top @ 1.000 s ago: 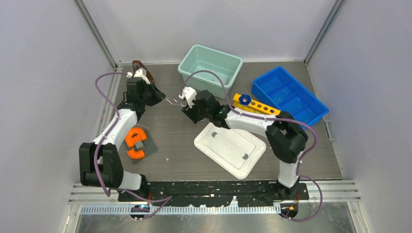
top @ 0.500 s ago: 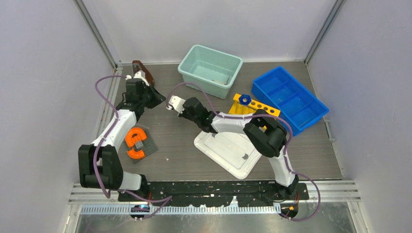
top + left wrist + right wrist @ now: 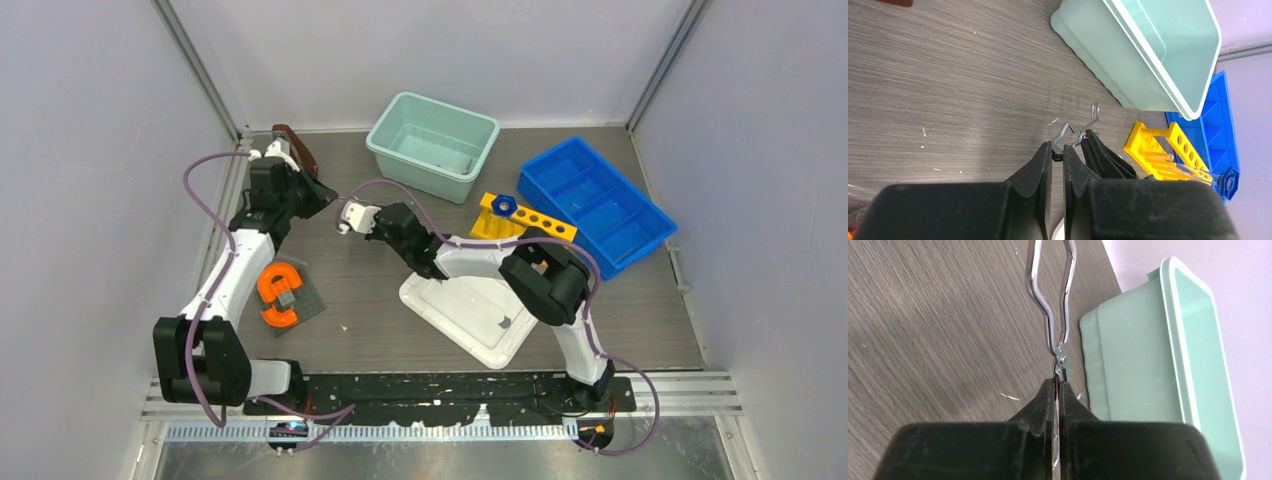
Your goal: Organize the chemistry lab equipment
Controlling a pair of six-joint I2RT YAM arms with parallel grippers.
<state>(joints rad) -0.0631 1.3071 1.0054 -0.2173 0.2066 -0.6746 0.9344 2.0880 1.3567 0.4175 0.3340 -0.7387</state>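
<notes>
- Evidently a handover is under way: the wire tongs (image 3: 1062, 359) hang above the tabletop (image 3: 370, 290), at about ten o'clock on it, between the two arms.
- The left gripper (image 3: 1058, 150) pinches one end, jaws nearly together, and the right gripper (image 3: 1058, 382) is clamped tight just below the pivot.
- Next, I judge, the left must let go before the right carries the tongs off, perhaps to the teal bin (image 3: 425, 168) at twelve o'clock.
</notes>
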